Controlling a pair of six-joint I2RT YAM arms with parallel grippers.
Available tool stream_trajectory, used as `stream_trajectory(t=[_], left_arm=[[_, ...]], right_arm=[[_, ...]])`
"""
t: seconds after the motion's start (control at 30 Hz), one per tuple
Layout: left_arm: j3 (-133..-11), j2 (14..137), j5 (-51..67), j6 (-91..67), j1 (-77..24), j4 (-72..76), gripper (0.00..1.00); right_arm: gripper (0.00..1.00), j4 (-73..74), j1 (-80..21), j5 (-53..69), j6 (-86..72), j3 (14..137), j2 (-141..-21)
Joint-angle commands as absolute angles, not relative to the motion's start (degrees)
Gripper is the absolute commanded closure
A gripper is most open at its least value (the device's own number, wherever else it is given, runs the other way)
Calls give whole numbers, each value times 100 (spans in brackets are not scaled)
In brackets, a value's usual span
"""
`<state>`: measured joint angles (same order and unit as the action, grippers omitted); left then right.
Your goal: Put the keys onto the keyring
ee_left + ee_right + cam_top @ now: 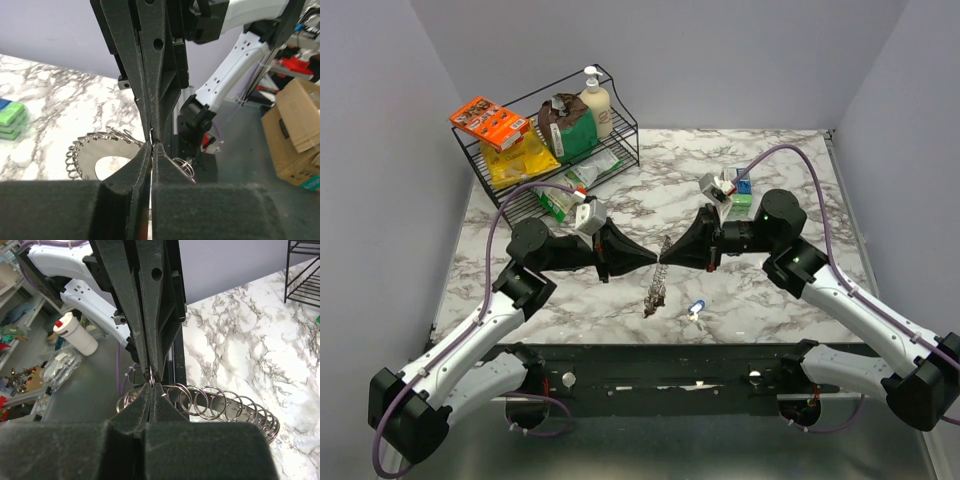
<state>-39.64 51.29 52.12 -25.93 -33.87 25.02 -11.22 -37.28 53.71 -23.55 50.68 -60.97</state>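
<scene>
- Closest to each wrist lens are that arm's own fingers. The left gripper (152, 146) and the right gripper (151, 385) both have their jaws pressed fully together, and the two pairs meet tip to tip in mid-air.
- Pinched right at that meeting point is the keyring (220, 405), a run of linked wire loops. From above it hangs from the tips down toward the table (650, 190), and its lower end is well above the marble.
- One key with a light blue head (696, 308) lies flat on the marble, below the ring's lower end on the right arm's side. It touches neither the ring nor any jaw. I can't see a red or a yellow key.
- To my eye this is the ring-readying step, with both arms holding the loop and no key on it that I can make out.
- Next, one arm would have to let go and fetch the key while the other holds the ring steady, then line the key's small hole up with a loop end.
- Farther back on the left arm's side stands a wire rack (550, 140) of groceries.
</scene>
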Motion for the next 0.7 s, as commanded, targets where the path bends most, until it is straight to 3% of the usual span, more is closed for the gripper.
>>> stream_trajectory(t=[0.0, 0.07, 0.2, 0.4, 0.53, 0.67], left_arm=[[-4192, 4939, 5019, -1811, -3358, 1452, 82], [-4289, 4974, 5018, -1705, -3358, 1266, 77], [-4429, 5054, 5115, -1539, -3366, 1002, 53], [-4693, 5062, 5159, -1328, -3366, 599, 33], [-5035, 5237, 5186, -1038, -3366, 45, 25], [-5475, 5580, 5361, -695, -3366, -693, 25]], right_arm=[[99, -598, -3700, 5599, -1987, 5414, -6082], [99, -484, -3700, 5625, -1899, 5458, -6065], [99, -273, -3709, 5616, -1758, 5502, -6047], [99, 245, -3700, 5678, -1416, 5677, -6082], [99, 745, -3700, 5643, -1047, 5818, -6100], [99, 1045, -3700, 5537, -818, 5950, -6126]])
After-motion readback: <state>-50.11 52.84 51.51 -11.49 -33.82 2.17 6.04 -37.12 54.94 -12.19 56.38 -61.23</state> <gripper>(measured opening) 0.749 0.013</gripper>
